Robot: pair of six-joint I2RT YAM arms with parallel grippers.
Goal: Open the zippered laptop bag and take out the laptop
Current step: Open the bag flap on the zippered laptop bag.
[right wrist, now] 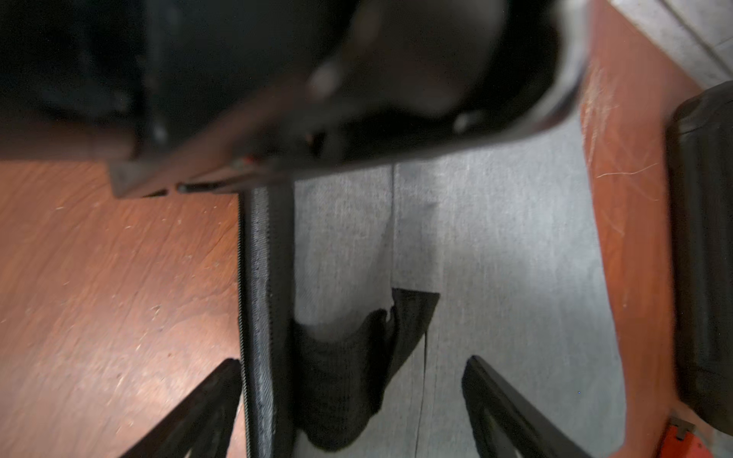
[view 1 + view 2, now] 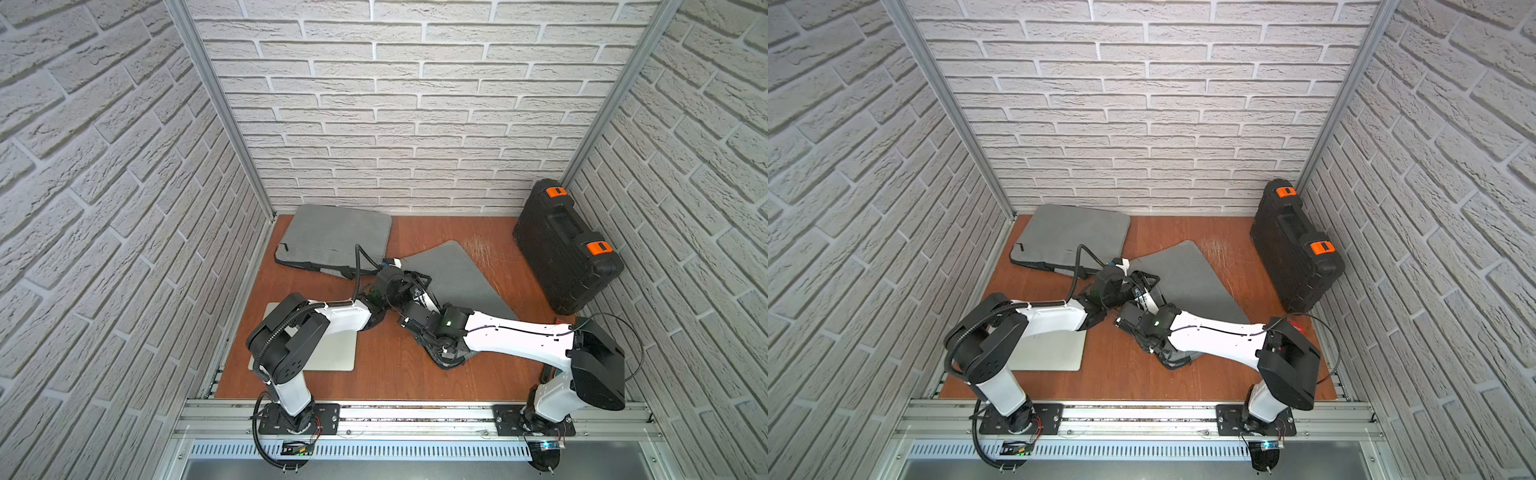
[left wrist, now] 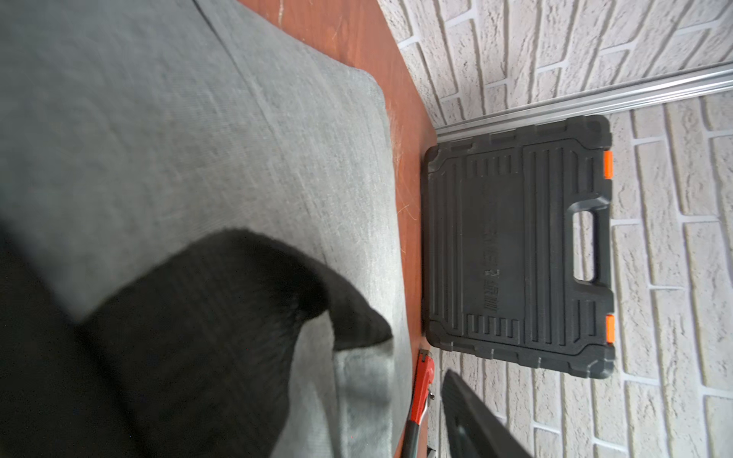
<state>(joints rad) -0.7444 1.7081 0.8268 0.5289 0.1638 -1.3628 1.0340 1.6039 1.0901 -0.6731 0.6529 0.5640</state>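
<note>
Right gripper point(image 1: 352, 361) spread apart above grey laptop bag point(image 1: 496, 238); left gripper point(image 2: 411, 282): cannot tell.

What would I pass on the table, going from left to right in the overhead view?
silver laptop → gray bag in the middle → black tool case. The second gray bag, at the back, spans much the same stretch as the laptop, so it has no clear place in the order.
</note>
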